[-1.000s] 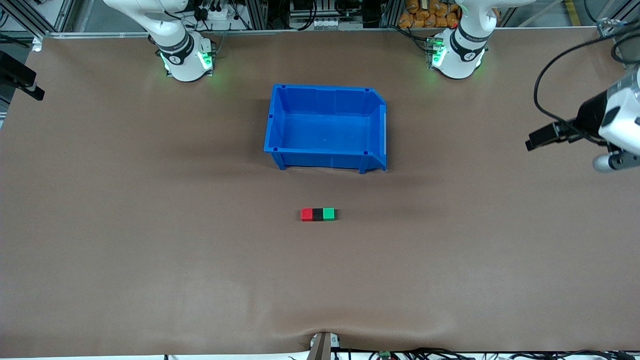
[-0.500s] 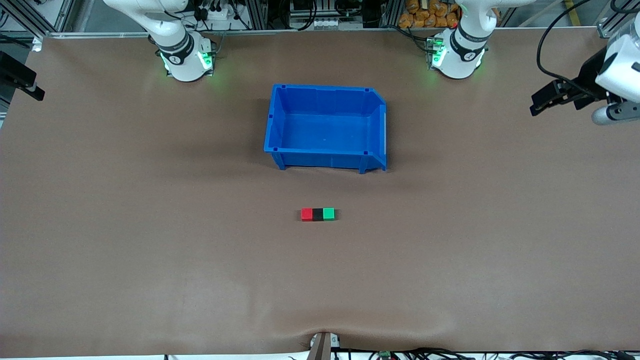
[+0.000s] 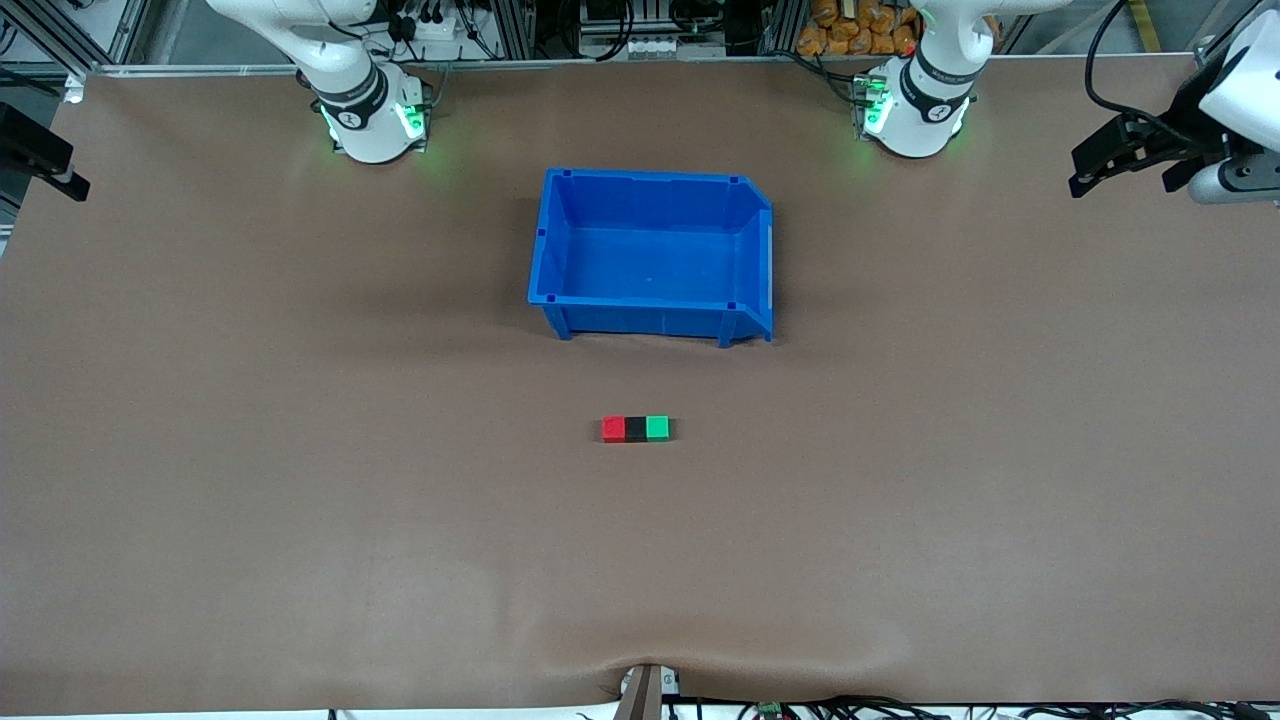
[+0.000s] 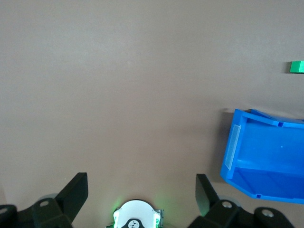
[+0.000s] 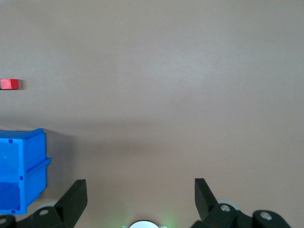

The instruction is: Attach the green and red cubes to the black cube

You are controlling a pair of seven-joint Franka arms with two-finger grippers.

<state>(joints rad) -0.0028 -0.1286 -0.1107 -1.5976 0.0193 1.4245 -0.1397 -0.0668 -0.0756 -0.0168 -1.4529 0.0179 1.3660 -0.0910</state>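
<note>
The red cube [image 3: 614, 429], black cube [image 3: 636, 429] and green cube [image 3: 657, 428] lie in one touching row on the brown table, black in the middle, nearer the front camera than the blue bin. The left wrist view catches the green cube [image 4: 297, 67] at its edge, and the right wrist view the red cube [image 5: 9, 84]. My left gripper [image 4: 142, 183] is open and empty, high over bare table at the left arm's end. My right gripper [image 5: 140, 187] is likewise open and empty, high over the right arm's end.
An empty blue bin [image 3: 640, 320] stands mid-table between the cube row and the arm bases [image 3: 375, 120] [image 3: 915, 115]. The left arm's wrist [image 3: 1240, 90] hangs at the table's edge with its cable. A black part [image 3: 40, 150] juts in at the right arm's end.
The left arm's hand has drawn back toward the bases' side of the table at its own end. The cubes, the bin and the right arm have not moved.
</note>
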